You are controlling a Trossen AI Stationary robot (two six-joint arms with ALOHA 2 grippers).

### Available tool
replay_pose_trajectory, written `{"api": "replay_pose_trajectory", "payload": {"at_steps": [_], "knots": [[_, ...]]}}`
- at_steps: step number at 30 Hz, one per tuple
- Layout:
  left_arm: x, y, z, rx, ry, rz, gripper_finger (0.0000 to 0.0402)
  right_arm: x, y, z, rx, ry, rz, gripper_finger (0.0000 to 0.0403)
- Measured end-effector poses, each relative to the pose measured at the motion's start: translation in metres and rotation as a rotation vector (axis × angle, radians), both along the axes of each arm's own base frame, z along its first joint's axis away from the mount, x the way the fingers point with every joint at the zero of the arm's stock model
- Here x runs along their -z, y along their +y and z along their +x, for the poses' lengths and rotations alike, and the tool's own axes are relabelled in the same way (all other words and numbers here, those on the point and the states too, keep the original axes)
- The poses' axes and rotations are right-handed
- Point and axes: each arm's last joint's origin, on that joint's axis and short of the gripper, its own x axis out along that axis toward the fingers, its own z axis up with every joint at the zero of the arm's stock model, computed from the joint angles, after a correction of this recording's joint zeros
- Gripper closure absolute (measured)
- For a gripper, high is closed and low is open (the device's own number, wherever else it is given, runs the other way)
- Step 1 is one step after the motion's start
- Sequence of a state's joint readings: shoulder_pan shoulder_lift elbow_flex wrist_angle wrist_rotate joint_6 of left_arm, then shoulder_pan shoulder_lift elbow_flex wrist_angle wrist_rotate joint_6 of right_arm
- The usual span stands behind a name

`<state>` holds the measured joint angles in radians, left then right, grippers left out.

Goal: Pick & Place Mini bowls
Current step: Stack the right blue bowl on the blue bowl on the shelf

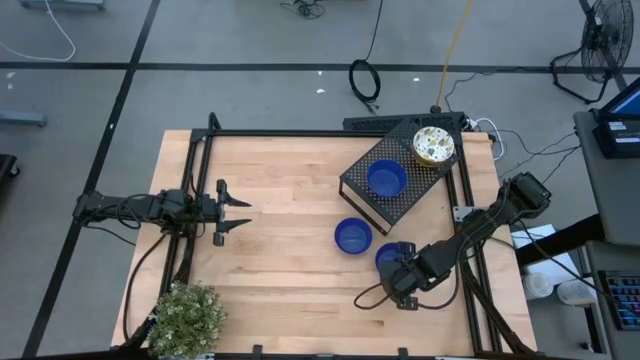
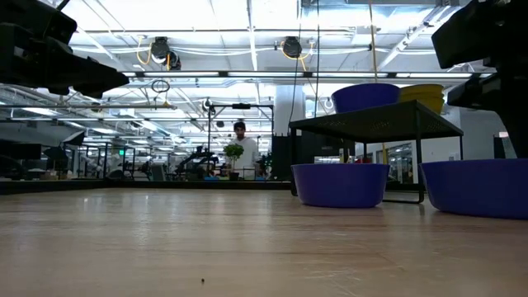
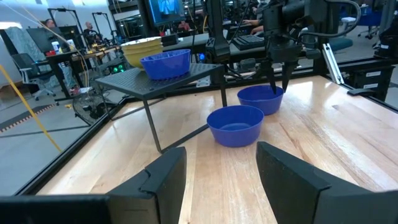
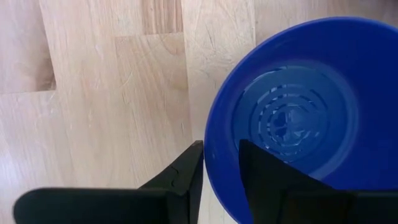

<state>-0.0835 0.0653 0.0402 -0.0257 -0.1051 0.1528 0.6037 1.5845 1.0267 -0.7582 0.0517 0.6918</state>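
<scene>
My right gripper [image 1: 398, 266] stands over a cobalt blue mini bowl [image 1: 391, 254] near the table's right edge, open astride its rim. A second blue bowl [image 1: 352, 237] sits on the wood just left of it. A third blue bowl [image 1: 385, 178] rests on the black perforated box [image 1: 365, 195]. Cream speckled bowls [image 1: 433, 145] sit at that box's far corner; how many are stacked there I cannot tell. My left gripper [image 1: 238, 212] waits open over the table's left part, touching nothing. My right gripper straddles the blue bowl's rim [image 4: 216, 186], one finger [image 4: 186, 171] outside the wall and the other finger [image 4: 264, 174] inside the hollow. The fingers come from above, pointing down. In the low view the bowl [image 2: 477, 186] sits upright with its base on the table.
A potted plant [image 1: 188, 318] stands at the near left corner. The black box [image 2: 375, 124] stands on thin legs with open space beneath. Bare wood [image 1: 280, 250] spans the middle of the table. People and desks show in the room beyond.
</scene>
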Motion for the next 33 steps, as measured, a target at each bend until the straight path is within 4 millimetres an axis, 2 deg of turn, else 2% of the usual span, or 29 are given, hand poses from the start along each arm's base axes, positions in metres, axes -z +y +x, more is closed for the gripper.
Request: {"api": "replay_pose_trajectory", "payload": {"at_steps": [23,27,33], "knots": [[0.0000,0.0000,0.0000,0.000,0.000,0.000,0.0204,0.0000,-0.0001,0.0000,-0.004,-0.001,-0.003,0.0316],[0.0000,0.0000,0.0000,0.000,0.000,0.000,0.0204,0.0000,-0.0001,0.0000,-0.002,-0.001,-0.003,0.0336],[0.0000,0.0000,0.0000,0.000,0.000,0.000,0.0204,0.0000,0.0000,-0.0001,0.001,0.002,0.002,0.0391]]}}
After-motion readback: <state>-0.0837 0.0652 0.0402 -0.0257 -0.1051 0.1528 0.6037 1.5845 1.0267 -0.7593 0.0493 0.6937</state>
